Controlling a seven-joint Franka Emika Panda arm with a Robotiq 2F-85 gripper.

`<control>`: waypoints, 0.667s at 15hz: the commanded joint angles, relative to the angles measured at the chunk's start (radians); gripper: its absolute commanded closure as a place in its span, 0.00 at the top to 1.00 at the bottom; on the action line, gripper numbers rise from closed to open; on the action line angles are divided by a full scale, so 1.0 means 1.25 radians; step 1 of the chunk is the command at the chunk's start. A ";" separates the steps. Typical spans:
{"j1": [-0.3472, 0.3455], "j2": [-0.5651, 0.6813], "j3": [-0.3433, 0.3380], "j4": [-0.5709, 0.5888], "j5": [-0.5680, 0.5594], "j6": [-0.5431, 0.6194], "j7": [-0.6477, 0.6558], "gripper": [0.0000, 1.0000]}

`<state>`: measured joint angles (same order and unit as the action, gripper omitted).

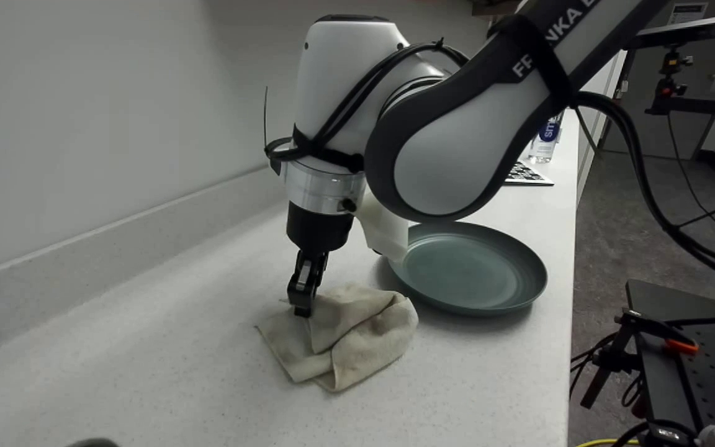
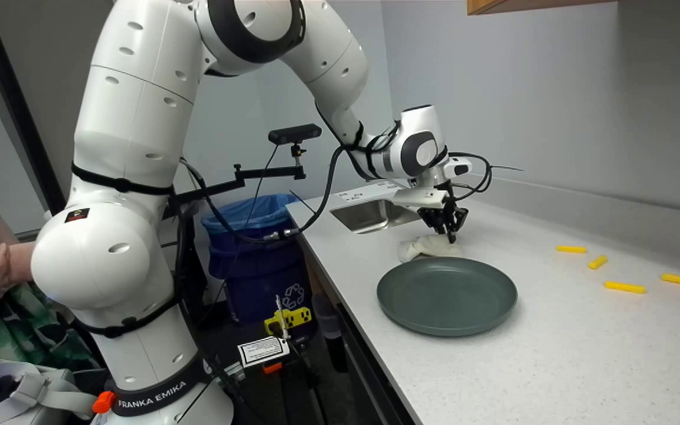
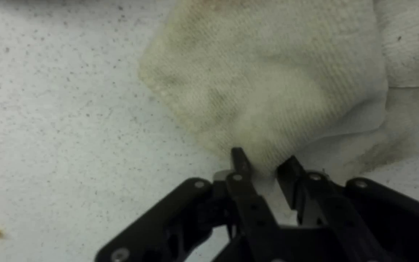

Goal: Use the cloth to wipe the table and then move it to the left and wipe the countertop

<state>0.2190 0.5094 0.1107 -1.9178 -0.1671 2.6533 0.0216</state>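
1. Cloth (image 1: 360,338) lies crumpled on the white countertop (image 1: 475,391), right under the gripper (image 3: 264,160). Most of it spreads from the tips toward the counter's open edge, away from the backsplash (image 1: 146,242). Soft, layered folds.
2. Gripper points down, jaws part-way together – a narrow gap, with a fold of cloth gathered in it. Whether that fold is pinched tight we cannot tell.
3. Step in hand, by our judgement: taking hold before the wipe. We would bring the jaws fully home before any travel. The bite looks close to the cloth's margin, so a shallow pinch may slip or take only the top layer.
4. Once sure of the hold, we would keep the tips low enough that cloth, not bare finger, rubs the surface – light, even pressure, loose bulk trailing the gripper.
5. Dark green plate (image 2: 446,298) sits near the gripper, just beside the cloth; contact between those two we cannot make out. First stroke should lead away from it, lest a fold catch the rim.
6. Sink (image 2: 369,217) opens on the gripper's other side from the plate, toward the counter's open edge. Strokes that way want stopping short.
7. Yellow pieces (image 2: 624,287) lie well apart from the gripper, toward the backsplash; a wide sweep could scatter them.
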 commanded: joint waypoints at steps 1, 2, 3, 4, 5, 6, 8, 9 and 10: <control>0.008 -0.031 0.004 -0.005 0.012 0.026 0.009 0.00; 0.008 -0.040 0.008 -0.002 0.014 0.032 0.008 0.00; 0.007 -0.053 0.014 0.001 0.018 0.040 0.006 0.00; 0.006 -0.070 0.022 0.006 0.022 0.041 0.000 0.00; 0.005 -0.087 0.030 0.011 0.026 0.042 -0.006 0.01; 0.004 -0.103 0.039 0.015 0.030 0.043 -0.011 0.01; 0.005 -0.136 0.049 0.029 0.029 0.020 -0.019 0.01; 0.005 -0.148 0.052 0.034 0.028 0.015 -0.021 0.01; 0.003 -0.160 0.060 0.036 0.034 0.016 -0.024 0.01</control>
<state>0.2221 0.3628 0.1715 -1.8770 -0.1564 2.6955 0.0199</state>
